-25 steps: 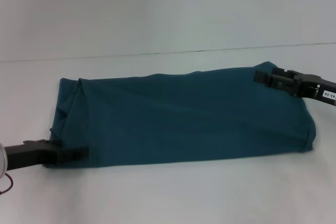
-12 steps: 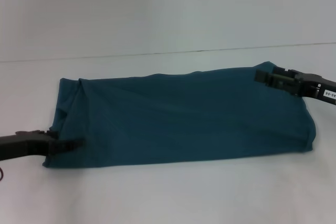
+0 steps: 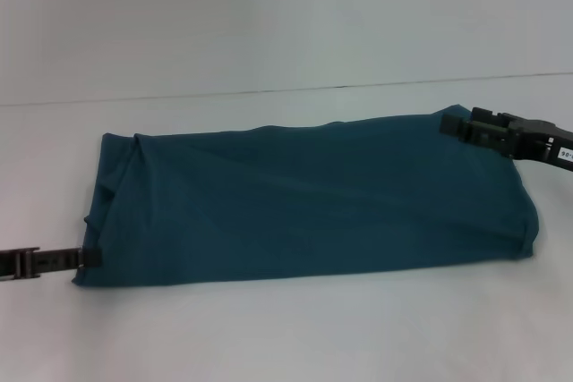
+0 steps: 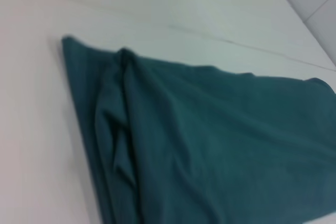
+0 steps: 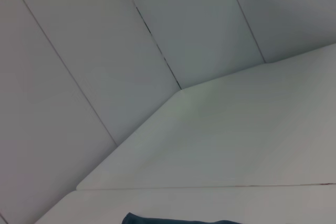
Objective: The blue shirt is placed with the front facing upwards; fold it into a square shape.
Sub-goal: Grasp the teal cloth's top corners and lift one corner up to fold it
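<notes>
Left end effector point(image 3: 88, 257) at the near left corner of one blue shirt point(image 3: 304, 199), state unclear. Shirt folded into a long band across the white worktop point(image 3: 286, 328). Right end effector point(image 3: 450, 126) at its far right corner, state likewise unclear.

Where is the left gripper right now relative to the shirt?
In the head view, the left gripper is low at the robot's left, its tip at the near-left corner of the blue shirt, close to the table.
</notes>
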{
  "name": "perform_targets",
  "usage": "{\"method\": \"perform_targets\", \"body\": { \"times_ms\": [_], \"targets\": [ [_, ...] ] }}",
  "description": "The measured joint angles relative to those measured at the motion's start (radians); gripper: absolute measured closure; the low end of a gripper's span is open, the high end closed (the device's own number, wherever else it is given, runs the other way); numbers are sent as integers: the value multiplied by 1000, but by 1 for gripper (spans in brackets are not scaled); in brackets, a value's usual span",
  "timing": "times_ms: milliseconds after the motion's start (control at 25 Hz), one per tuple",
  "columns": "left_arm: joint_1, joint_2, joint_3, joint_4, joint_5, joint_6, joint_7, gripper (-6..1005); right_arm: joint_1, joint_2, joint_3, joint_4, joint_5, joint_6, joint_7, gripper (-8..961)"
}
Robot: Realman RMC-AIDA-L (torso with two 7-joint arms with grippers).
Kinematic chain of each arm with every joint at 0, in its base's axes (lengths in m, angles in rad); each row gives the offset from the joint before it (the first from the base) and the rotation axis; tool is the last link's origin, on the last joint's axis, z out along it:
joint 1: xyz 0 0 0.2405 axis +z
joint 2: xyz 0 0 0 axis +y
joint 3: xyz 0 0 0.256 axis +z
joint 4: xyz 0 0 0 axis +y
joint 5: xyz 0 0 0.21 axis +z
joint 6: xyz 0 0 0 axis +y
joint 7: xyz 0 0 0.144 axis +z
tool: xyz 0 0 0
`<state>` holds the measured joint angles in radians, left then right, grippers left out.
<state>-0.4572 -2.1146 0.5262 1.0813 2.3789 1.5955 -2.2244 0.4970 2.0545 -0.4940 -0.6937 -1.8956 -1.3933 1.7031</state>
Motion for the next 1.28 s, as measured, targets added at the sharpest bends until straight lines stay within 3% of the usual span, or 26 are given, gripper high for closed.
{"method": "perform_targets", "body": {
  "times_ms": [400,800,1280],
  "targets": [
    [-41,18,-36,-58,96,55,-131,91,-9,-10,8,-3,0,-40,7,26],
    [-113,46,-15,-198,122,-6,-220,94,-18,-23,8,-4,-3,-66,10,27],
    [-144,52,33,-249,169,-86,-309,94,-30,-28,9,-4,1,-80,4,27]
  ]
}}
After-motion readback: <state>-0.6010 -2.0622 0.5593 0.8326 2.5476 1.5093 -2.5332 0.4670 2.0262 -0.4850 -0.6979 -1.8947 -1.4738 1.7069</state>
